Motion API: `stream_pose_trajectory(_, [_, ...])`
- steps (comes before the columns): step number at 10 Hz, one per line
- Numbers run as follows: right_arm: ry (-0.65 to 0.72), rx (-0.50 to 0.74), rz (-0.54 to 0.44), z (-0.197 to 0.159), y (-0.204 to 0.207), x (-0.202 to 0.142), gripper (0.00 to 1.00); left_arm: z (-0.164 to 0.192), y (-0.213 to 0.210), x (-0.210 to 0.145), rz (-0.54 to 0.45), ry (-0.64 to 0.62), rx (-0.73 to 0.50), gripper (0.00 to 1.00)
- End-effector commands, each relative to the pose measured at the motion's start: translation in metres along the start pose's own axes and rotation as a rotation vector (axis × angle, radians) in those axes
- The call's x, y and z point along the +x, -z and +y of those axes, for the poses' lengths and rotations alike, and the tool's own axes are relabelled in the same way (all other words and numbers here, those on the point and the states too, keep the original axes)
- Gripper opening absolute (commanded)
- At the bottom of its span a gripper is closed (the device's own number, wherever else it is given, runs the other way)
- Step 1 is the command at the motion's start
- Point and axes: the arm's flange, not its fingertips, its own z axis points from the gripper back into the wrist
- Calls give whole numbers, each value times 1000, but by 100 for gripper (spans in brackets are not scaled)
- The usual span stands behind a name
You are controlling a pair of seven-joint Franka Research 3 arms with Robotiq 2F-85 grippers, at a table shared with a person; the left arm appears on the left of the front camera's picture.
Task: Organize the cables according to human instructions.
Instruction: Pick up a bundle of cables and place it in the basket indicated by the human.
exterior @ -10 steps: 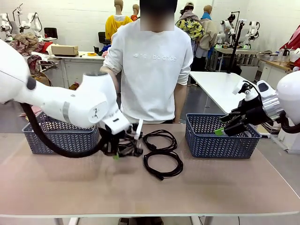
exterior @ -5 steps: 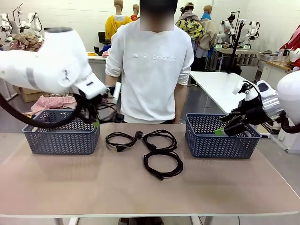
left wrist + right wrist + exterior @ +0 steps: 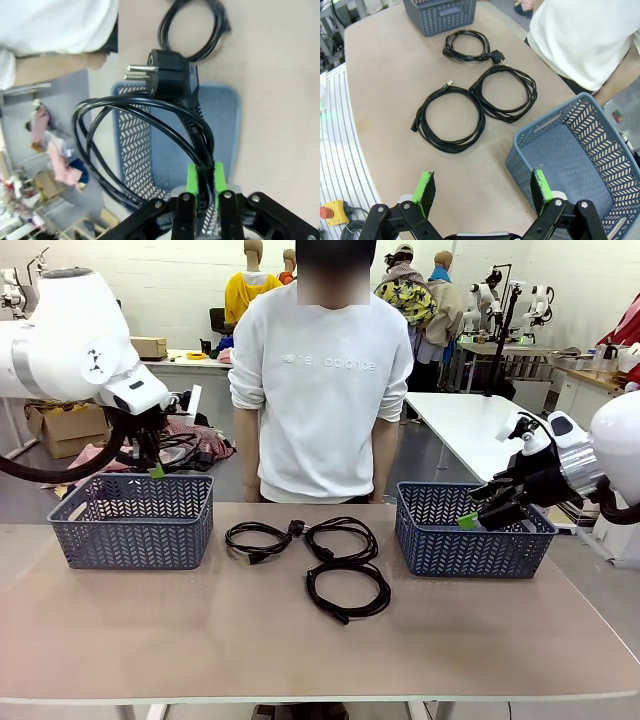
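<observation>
Left gripper [image 3: 205,175] clenched on one cable [image 3: 145,107] above the left basket [image 3: 130,530]; three coils flat on the table [image 3: 150,640].

Held coil hangs off the green pads, its long axis running away from the fingers, with the plug [image 3: 170,75] at the outer end and its pins pointing sideways. From the front its outline is lost against the far clutter. On the table lie a left coil [image 3: 258,538], a middle coil [image 3: 340,537] just beside it, and a nearer coil [image 3: 348,590] touching the middle one. The right gripper [image 3: 482,515] is released, jaws spread, over the right basket [image 3: 470,545]. A person [image 3: 325,380] stands at the far edge.
</observation>
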Motion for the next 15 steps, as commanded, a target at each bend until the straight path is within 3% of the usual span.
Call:
stream_pose_trajectory(1, [-16,10,-24,-4,3,-1,100,28,7,-12,-4,-16,-35,0])
stream_pose_trajectory(5, [-16,10,-24,-4,3,-1,100,50,42,-39,0,-115,-64,0])
stream_pose_trajectory(15, [-16,10,-24,-4,3,-1,100,38,98,-42,55,-155,-96,0])
